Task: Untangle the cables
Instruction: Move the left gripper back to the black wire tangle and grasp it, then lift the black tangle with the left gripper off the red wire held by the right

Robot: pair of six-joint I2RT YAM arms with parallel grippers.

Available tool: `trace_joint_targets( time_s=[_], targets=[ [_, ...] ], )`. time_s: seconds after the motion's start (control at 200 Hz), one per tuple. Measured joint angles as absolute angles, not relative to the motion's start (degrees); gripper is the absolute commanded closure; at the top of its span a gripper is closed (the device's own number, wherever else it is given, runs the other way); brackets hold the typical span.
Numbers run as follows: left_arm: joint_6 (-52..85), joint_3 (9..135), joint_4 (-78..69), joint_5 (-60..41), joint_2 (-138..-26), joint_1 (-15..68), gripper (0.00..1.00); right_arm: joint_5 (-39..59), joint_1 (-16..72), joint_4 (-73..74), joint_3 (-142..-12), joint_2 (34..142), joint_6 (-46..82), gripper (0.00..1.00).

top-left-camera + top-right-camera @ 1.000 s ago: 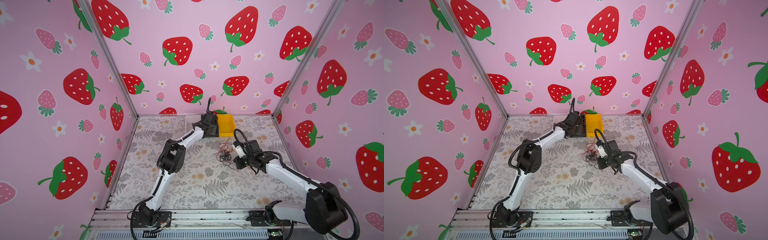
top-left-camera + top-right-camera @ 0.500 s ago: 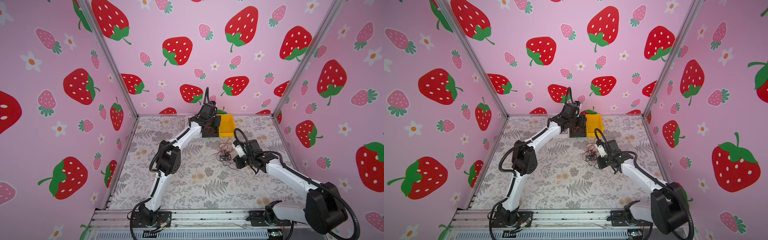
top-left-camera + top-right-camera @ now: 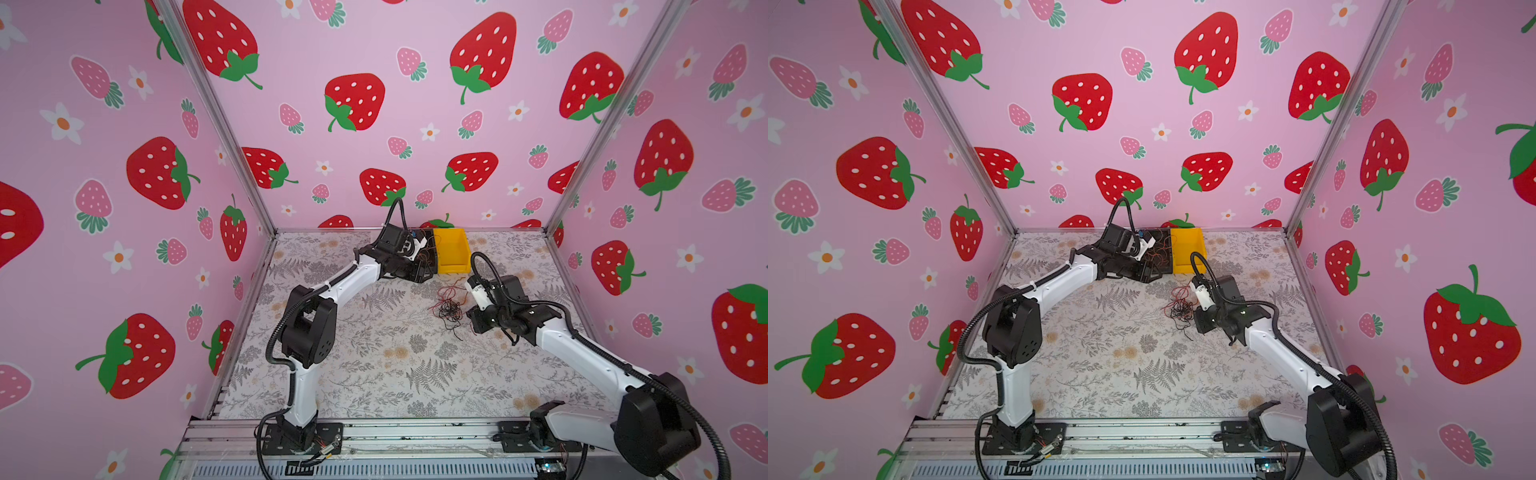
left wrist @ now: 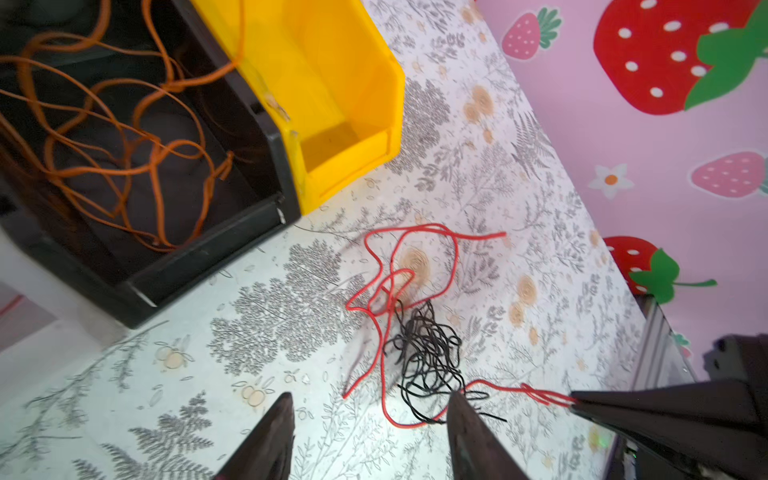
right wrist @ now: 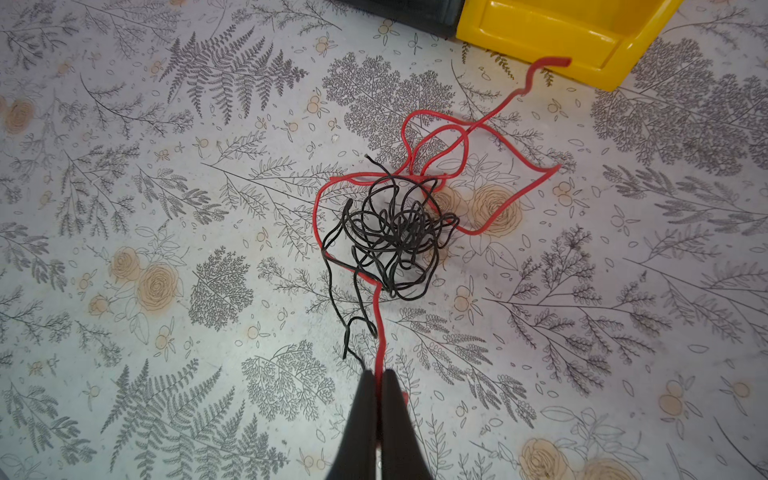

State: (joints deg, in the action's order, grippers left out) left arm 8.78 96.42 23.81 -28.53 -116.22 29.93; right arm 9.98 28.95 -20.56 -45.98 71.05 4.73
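The right pincer (image 5: 378,380) is clamped on the red cable (image 5: 378,332), which threads through the black snarl (image 5: 395,232) on the mat (image 5: 166,249). The left pincer (image 4: 370,405) hovers near the bins, jaws apart and empty. A straight pull would likely cinch the knot or drag the whole clump — nothing pins the black. The yellow bin (image 4: 353,83) and the black bin (image 4: 199,257), holding orange cables (image 4: 176,86), crowd the far side — bare mat lies open toward the arm bases.

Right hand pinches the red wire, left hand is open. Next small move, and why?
Probably lower the open left hand onto the black wire clump and pinch it. The right hand is shut on the red wire, which seems to pass through that clump; pinning it should let the red pull free.
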Motion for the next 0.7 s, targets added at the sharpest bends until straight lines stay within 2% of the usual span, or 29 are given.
trace_joint_targets(
  time_s=[0.365, 0.7],
  targets=[
    [7.2, 102.2, 28.2, -32.6, -126.1, 35.7, 0.45, 9.5, 29.0, -21.8, -44.4, 71.1, 9.2, 1.00],
    [6.0, 111.1, 34.9, -30.8, -132.9, 37.8, 0.48, 9.5, 29.0, -21.9, -43.4, 72.4, 11.7, 1.00]
  ],
)
